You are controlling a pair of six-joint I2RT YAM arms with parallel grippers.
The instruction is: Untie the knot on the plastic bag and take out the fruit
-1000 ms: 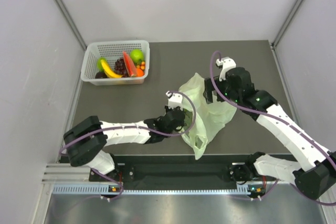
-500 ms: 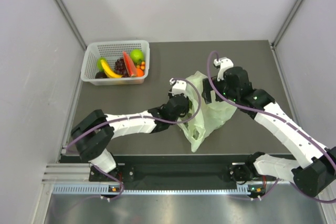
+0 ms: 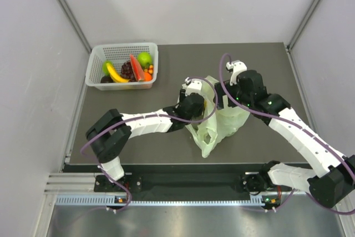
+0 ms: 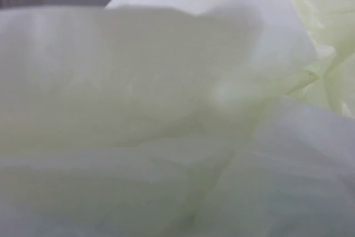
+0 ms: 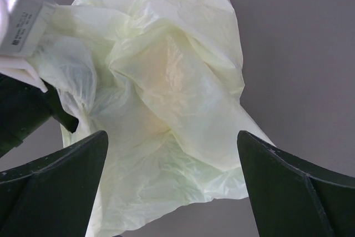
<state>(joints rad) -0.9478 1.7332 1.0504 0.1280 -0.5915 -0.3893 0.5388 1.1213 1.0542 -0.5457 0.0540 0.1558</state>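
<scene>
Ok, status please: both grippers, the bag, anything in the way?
Right gripper open over plastic bag. Left gripper buried in its folds, state unseen. Knot not made out. Bag film blocks left wrist view.

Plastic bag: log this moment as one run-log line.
plastic bag: crumpled on table | left jaws: pressed into bag, state hidden | right jaws: open above bag | white lattice basket: holds fruit

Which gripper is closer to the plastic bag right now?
Left. The left gripper is pressed against the left side of the plastic bag, plastic filling its camera view. The right gripper hangs above the bag with jaws open.
</scene>
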